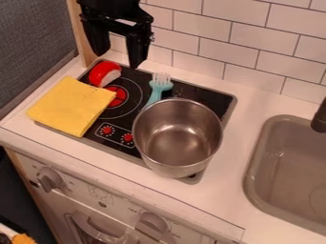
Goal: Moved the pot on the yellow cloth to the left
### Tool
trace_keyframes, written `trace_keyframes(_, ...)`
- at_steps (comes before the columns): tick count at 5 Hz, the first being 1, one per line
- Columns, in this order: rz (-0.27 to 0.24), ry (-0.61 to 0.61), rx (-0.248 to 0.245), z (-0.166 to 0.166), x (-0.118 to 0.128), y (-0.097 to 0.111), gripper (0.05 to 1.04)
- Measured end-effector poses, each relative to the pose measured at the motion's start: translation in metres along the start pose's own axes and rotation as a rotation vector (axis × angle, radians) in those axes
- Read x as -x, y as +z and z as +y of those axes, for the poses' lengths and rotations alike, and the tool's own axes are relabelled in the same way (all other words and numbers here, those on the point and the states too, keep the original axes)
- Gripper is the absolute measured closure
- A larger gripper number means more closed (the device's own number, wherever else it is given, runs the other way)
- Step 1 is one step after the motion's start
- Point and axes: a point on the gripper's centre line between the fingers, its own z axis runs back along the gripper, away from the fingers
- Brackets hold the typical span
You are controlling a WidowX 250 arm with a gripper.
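My gripper [117,54] hangs at the top left, above the back of the stove, its two fingers spread apart with nothing between them. The steel pot [178,138] stands upright on the right front part of the black stove top, below and to the right of the gripper. To its left, a folded yellow cloth [72,106] lies flat over the stove's left front corner and partly covers the left burner. Pot and cloth are apart.
Behind the cloth sits a red and white toy piece [104,74]. A teal brush [158,87] lies just behind the pot. At the right are the sink [253,177] and a dark faucet [320,117]; a tiled wall [245,40] runs along the back.
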Motion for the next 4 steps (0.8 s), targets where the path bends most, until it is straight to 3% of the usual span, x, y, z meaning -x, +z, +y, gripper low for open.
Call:
trace_keyframes(1,0.028,0.002,0.019,-0.002,0.001,-0.01,0.082)
trace_keyframes(2,0.03,0.007,0.095,-0.005,-0.009,-0.021,0.082)
trace_keyframes(3,0.02,-0.025,0.102,-0.008,-0.009,-0.023,0.082)
trace_keyframes(4,0.062,-0.086,0.127,-0.03,0.002,-0.036,0.082)
